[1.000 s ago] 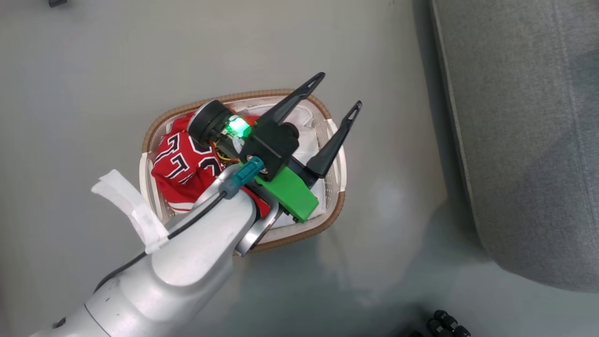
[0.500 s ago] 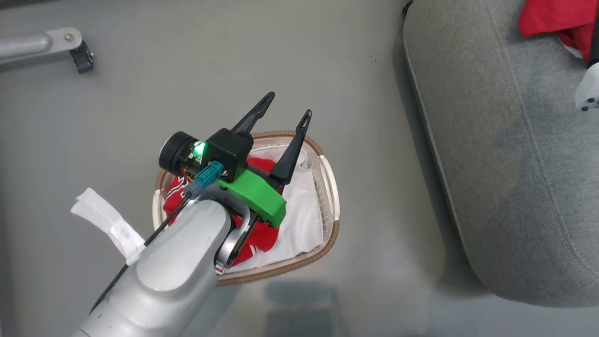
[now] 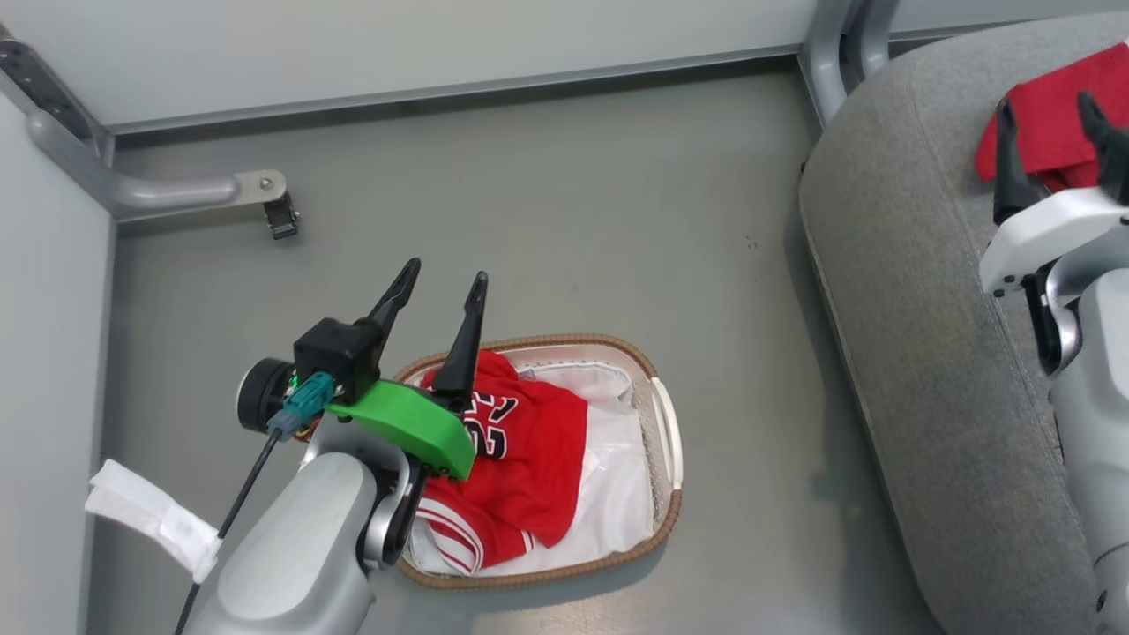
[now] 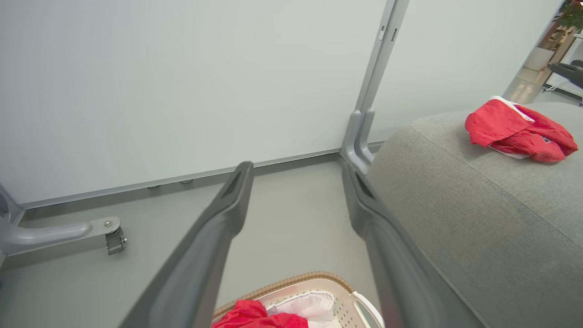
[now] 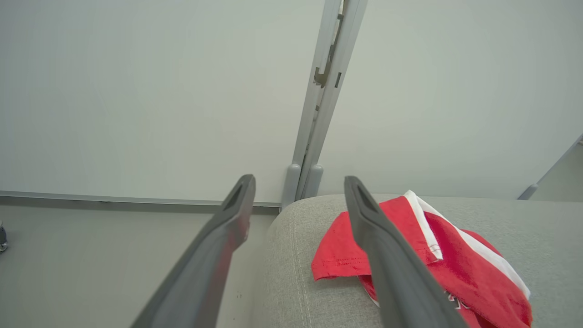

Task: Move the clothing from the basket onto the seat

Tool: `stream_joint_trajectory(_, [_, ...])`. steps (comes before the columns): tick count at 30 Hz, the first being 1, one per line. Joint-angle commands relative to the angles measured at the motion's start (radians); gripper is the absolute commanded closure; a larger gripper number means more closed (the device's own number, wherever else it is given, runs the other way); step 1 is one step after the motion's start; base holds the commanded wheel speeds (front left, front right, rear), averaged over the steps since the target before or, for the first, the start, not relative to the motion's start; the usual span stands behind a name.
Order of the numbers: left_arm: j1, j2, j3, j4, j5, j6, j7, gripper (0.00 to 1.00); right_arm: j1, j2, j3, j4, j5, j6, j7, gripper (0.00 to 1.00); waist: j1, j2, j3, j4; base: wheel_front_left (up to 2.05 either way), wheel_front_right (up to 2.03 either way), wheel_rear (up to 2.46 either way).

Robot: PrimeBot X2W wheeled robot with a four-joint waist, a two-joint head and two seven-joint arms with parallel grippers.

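My left hand (image 3: 445,271) hangs spread wide and empty over the left end of the basket (image 3: 668,441), forearm slanting up from below. The jersey (image 3: 529,441) slumps inside on white cloth (image 3: 617,494); it looks light, limp and slippery, so I'd pinch a bunched fold near its middle. Across on the seat (image 3: 891,353) lies the other red garment (image 3: 1045,132), my right hand (image 3: 1043,106) open and empty above it.

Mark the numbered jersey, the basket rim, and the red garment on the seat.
jersey (image 3: 529,467), head view, red body below the numerals.
basket (image 3: 564,338), head view, far side of the brown woven rim.
red garment (image 4: 519,130), left wrist view, middle of the crumpled cloth.
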Motion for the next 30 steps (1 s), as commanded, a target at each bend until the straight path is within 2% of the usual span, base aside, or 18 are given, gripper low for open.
stream_joint_trajectory(1, [0.034, 0.0, 0.024, 0.001, 0.005, 0.003, 0.0, 0.0, 0.039, 0.014, 0.002, -0.014, 0.01, -0.001, -0.002, 0.0, 0.0001, 0.0, -0.069, 0.066, 0.0, 0.0, 0.0])
stream_joint_trajectory(10, [0.217, 0.017, 0.207, -0.041, 0.037, 0.024, 0.0, 0.0, 0.269, 0.107, -0.052, -0.206, 0.005, -0.001, -0.002, 0.0, 0.0001, 0.0, -0.14, 0.118, 0.0, 0.0, 0.0])
stream_joint_trajectory(17, [0.356, -0.005, 0.296, -0.095, 0.072, 0.034, 0.0, 0.0, 0.472, 0.187, -0.065, -0.395, -0.005, -0.001, -0.002, 0.0, 0.0001, 0.0, -0.186, 0.142, 0.0, 0.0, 0.0])
stream_joint_trajectory(21, [0.408, -0.022, 0.317, -0.117, 0.096, 0.027, 0.0, 0.0, 0.58, 0.203, -0.054, -0.481, -0.004, -0.001, -0.002, 0.0, 0.0001, 0.0, -0.2, 0.156, 0.0, 0.0, 0.0])
stream_joint_trajectory(26, [0.465, -0.044, 0.335, -0.138, 0.12, 0.02, 0.0, 0.0, 0.681, 0.204, 0.021, -0.502, 0.102, -0.001, -0.002, 0.0, 0.0001, 0.0, -0.22, 0.162, 0.0, 0.0, 0.0])
stream_joint_trajectory(30, [0.491, -0.052, 0.342, -0.146, 0.142, 0.018, 0.0, 0.0, 0.728, 0.204, 0.072, -0.509, 0.126, -0.001, -0.002, 0.0, 0.0001, 0.0, -0.225, 0.161, 0.0, 0.0, 0.0])
